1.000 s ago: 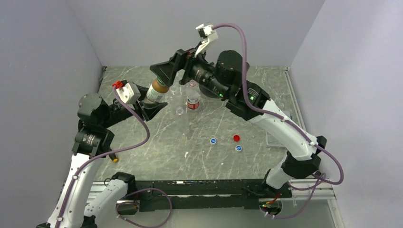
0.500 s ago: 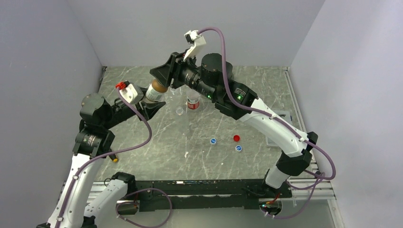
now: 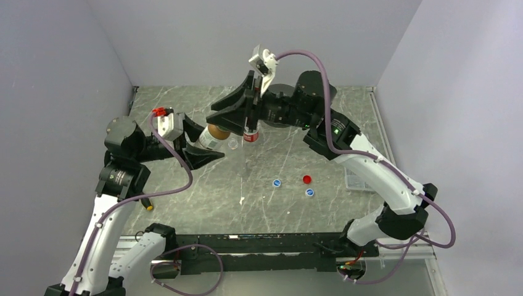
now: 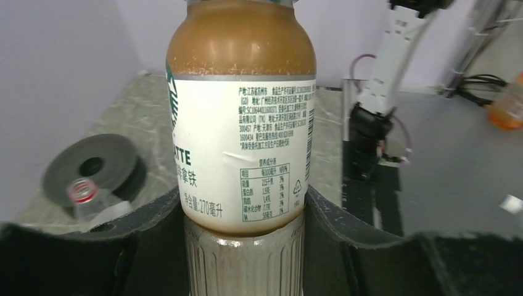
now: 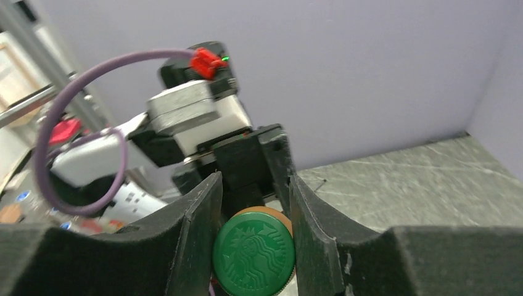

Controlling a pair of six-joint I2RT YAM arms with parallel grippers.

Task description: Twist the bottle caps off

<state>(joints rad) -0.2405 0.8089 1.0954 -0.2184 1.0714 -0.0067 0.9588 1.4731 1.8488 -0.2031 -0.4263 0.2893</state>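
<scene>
We clamp the amber bottle (image 4: 242,123) low in our left claw (image 4: 243,213), steadying it so our right claw (image 5: 251,200), clenched on its green cap (image 5: 254,254), can twist.

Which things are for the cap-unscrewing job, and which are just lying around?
For the job: amber bottle in the left gripper; its green cap in the right gripper; red-label bottle; small clear bottle.
Lying about: two blue caps, red cap, small yellow thing.
</scene>
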